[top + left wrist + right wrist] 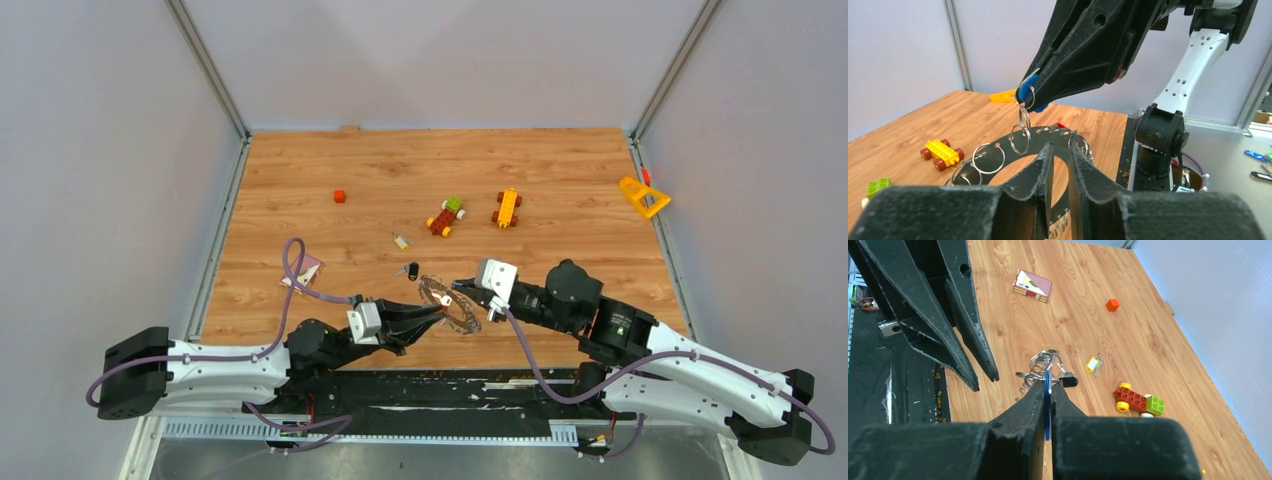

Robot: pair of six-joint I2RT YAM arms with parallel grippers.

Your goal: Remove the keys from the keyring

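Observation:
The keyring (462, 318), a flat dark ring hung with small split rings, hangs in the air near the table's front edge and shows tilted in the left wrist view (1040, 137). My right gripper (447, 298) is shut on a blue key (1028, 92), whose thin head (1048, 390) sits edge-on between its fingers; split rings chain this key to the keyring. My left gripper (1061, 147) hovers over the ring's hole, its jaws narrowly apart with nothing clamped between them. A black key (1068, 382) and a yellow-tagged key (1092, 363) lie loose on the wood.
Two toy block vehicles (446, 216) (507, 208) stand mid-table, and an orange cube (339, 196) lies further left. A yellow triangle (643, 197) rests at the right wall. A small patterned block (303, 270) lies behind the left arm. Grey walls enclose three sides.

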